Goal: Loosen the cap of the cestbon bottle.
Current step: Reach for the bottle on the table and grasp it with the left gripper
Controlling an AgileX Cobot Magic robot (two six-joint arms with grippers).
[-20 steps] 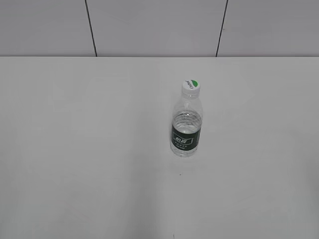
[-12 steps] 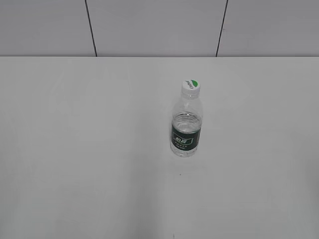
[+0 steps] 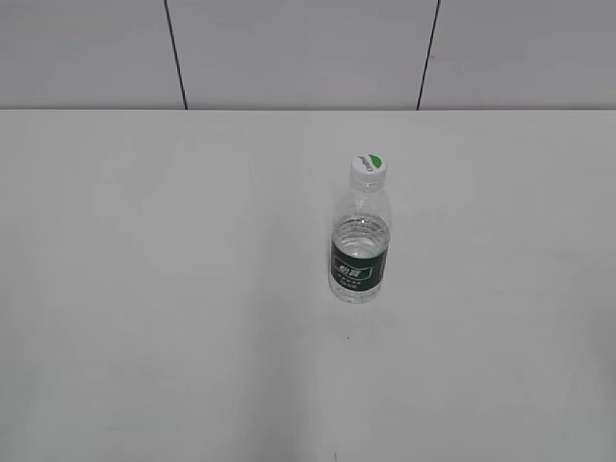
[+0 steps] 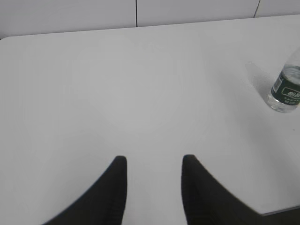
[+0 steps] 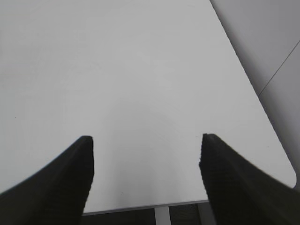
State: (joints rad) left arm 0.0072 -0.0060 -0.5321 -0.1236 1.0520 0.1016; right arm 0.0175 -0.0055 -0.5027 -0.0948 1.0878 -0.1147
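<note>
Black left fingers (image 4: 153, 161) parted, empty, over bare white surface (image 4: 117, 93); right fingers (image 5: 146, 140) spread wider, empty. I see the cestbon bottle (image 4: 286, 86) upright, far ahead-right of left fingers, cap (image 3: 368, 167) on. Left arm looks nearer.

Legible markings — very few, all on the bottle.

On the cestbon bottle (image 3: 361, 252), a dark green wrap label (image 3: 354, 272) with white characters, too small to read in the exterior view; same label in the left wrist view at about 3 o'clock, white marks there blurred as well. On the cap (image 3: 367, 166), a green leaf-shaped mark toward 1 o'clock and a line of tiny text beside it — unreadable.
</note>
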